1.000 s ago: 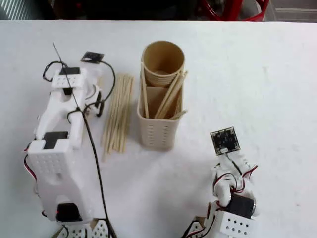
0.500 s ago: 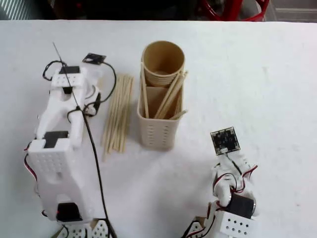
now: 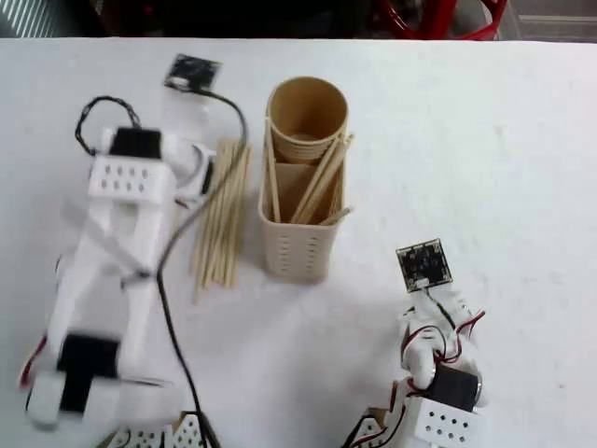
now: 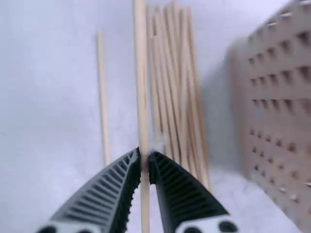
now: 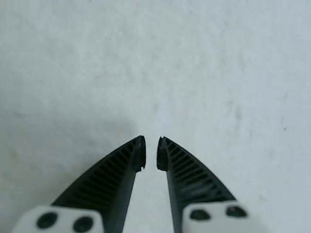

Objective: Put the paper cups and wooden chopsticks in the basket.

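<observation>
A tan perforated basket stands mid-table. It holds a stack of paper cups at its far end and several wooden chopsticks leaning inside. More chopsticks lie in a bundle on the table just left of the basket, seen close up as a bundle in the left wrist view. My left gripper is shut on a single chopstick, held above that bundle. Near the front right, my right gripper hovers over bare table with its jaws almost together and nothing between them.
The basket's wall rises close beside the left gripper. One stray chopstick lies apart from the bundle. The right arm's body sits at the front right edge. Open white table stretches right of the basket.
The left arm has swung up and toward the far side of the table, blurred in motion, with a chopstick pinched in its gripper. The right arm has not moved.
</observation>
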Tool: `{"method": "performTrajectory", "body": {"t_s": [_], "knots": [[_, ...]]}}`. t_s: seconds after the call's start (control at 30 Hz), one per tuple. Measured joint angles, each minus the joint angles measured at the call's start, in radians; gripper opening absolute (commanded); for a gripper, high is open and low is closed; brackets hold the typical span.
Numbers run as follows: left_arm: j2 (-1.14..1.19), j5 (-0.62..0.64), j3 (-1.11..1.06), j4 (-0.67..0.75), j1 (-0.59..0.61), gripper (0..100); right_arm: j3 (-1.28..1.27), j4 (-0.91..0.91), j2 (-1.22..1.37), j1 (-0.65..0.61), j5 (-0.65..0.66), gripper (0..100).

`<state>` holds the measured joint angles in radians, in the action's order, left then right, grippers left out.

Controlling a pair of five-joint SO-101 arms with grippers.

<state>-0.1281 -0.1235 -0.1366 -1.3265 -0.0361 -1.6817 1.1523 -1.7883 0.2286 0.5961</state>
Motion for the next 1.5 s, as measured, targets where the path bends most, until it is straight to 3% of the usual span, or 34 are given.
{"method": "performTrajectory", "body": {"t_s": [0.2,0.4,0.73,0.93,1.1,1.5], "knots": [[-0.422,0.003,-0.135,0.101,-0.146,2,0.000,0.000,0.000,0.000,0.000,5.7],[-0.655,0.003,-0.187,0.239,-0.183,2,0.000,0.000,0.000,0.000,0.000,5.7],[-0.669,0.003,-0.186,0.496,-0.427,2,0.000,0.000,0.000,0.000,0.000,5.7],[-0.669,-0.057,-0.261,0.629,-0.471,3,0.000,0.000,0.000,0.000,0.000,5.7],[-0.669,-0.077,-0.315,0.658,-0.489,8,0.000,0.000,0.000,0.000,0.000,5.7],[-0.669,-0.077,-0.316,0.658,-0.489,8,0.000,0.000,0.000,0.000,0.000,5.7]]}}
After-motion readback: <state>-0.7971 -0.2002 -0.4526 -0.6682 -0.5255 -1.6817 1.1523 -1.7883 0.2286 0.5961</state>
